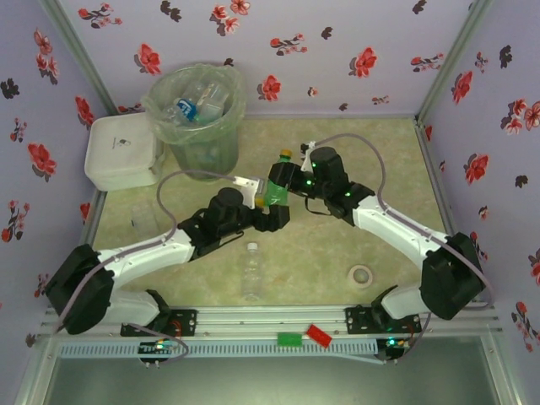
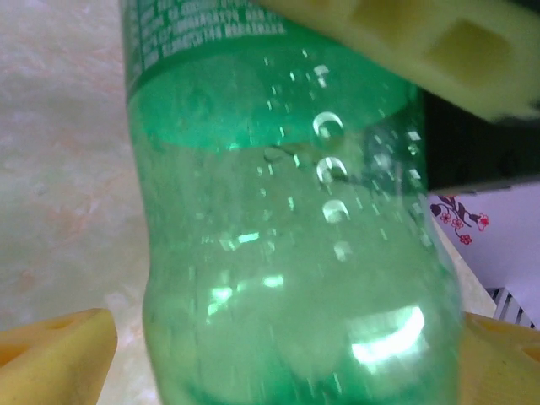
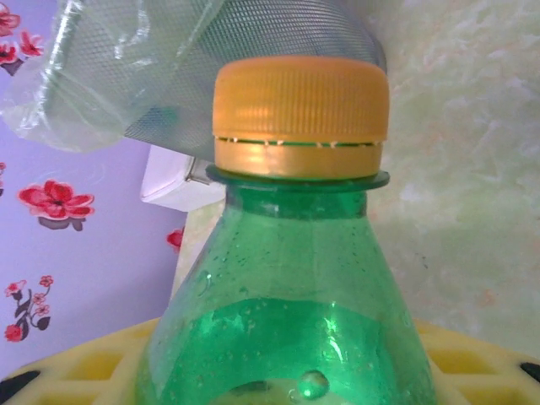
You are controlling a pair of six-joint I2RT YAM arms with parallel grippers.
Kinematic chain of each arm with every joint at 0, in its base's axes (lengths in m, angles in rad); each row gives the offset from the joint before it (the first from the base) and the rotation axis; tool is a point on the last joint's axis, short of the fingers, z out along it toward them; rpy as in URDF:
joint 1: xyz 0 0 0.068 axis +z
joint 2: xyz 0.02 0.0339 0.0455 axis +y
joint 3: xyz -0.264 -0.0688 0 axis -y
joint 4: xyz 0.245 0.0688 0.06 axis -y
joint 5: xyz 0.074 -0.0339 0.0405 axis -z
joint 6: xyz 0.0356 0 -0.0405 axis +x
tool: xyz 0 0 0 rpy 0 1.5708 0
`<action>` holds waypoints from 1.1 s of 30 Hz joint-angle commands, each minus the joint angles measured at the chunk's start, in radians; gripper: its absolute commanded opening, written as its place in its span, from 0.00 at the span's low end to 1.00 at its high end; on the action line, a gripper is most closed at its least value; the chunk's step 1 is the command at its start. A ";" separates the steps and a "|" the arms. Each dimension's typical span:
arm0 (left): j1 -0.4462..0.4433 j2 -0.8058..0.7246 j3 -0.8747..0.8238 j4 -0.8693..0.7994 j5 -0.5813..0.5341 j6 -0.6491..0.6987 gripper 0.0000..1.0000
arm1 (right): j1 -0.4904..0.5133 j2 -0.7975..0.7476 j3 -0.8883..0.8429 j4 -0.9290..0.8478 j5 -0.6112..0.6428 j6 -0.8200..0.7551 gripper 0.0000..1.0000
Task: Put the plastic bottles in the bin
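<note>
Green bottle [image 1: 277, 187] is held off the surface [image 1: 337, 245] at mid-workspace, where the left arm [image 1: 160, 245] and right arm [image 1: 396, 224] meet. Right fingers [image 3: 84, 371] are clenched on the bottle below its shoulder; the orange cap [image 3: 299, 114] points away from the right wrist camera, towards the bin [image 1: 202, 148]. Left fingers [image 2: 55, 354] are spread, straddling the lower body of the green bottle [image 2: 287, 253]: one tip stands just off the plastic, the other is at its edge, contact unclear. A right finger [image 2: 422, 42] is pressed on the label end. The bin stands at the far left, beside a white lidded box [image 1: 122, 152], with several bottles [image 1: 190, 105] inside its clear liner. One clear bottle [image 1: 251, 272] lies on the surface near the arm bases; a tape roll [image 1: 363, 275] lies to its right.
</note>
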 commanded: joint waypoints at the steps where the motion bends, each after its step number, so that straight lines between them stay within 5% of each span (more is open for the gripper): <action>1: -0.006 0.044 0.055 0.048 0.021 0.035 0.92 | 0.000 -0.037 -0.019 0.029 -0.025 0.018 0.51; 19: 0.000 0.064 0.090 0.049 -0.037 0.062 0.54 | 0.003 -0.044 -0.031 0.003 -0.040 0.041 0.54; 28: 0.016 0.014 0.073 -0.009 -0.041 0.062 0.52 | -0.012 -0.051 0.096 -0.122 0.031 -0.036 0.84; 33: 0.039 -0.047 0.053 -0.053 -0.080 0.052 0.51 | -0.065 -0.091 0.136 -0.165 0.055 -0.052 0.89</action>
